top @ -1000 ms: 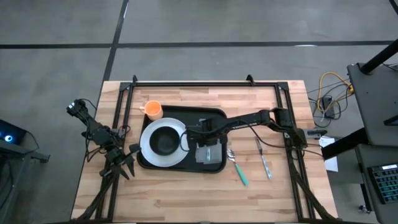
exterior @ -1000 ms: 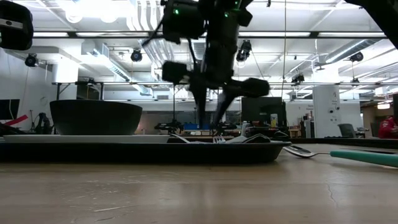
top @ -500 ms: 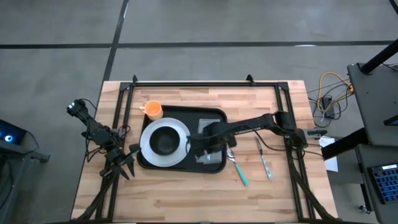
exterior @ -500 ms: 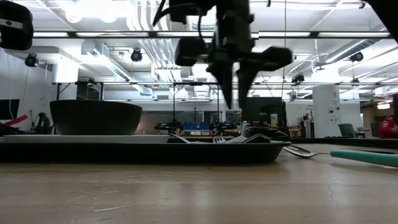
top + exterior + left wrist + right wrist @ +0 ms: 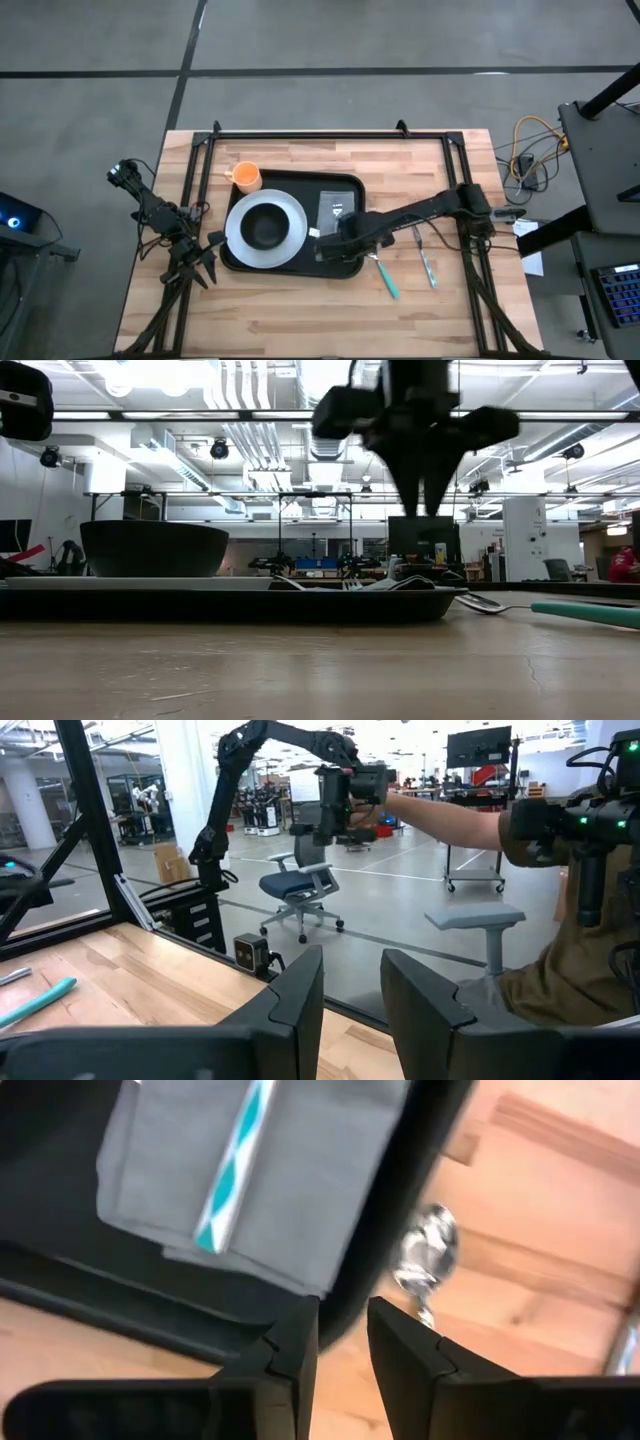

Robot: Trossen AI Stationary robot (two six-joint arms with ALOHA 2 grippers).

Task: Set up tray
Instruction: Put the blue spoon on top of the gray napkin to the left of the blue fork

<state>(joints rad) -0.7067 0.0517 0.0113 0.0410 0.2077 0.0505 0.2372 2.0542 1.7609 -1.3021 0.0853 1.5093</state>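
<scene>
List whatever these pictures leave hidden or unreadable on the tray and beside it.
- Napkin: high view, the right arm covers its near part.
- Spoon: right wrist view, blurred, handle behind the right gripper's fingers.
- Plate: low view, edge-on behind the tray rim, only the bowl shows.
- Cup: high view, too small to tell whether anything is inside.
- Left gripper: left wrist view, faces the room, away from the tray.

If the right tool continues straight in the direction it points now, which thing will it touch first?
Probably the tray: in the right wrist view, the right tool points down at its dark rim beside the grey napkin. The spoon lies just off to the side. Depth is unclear, so bare table beside the rim is possible.
</scene>
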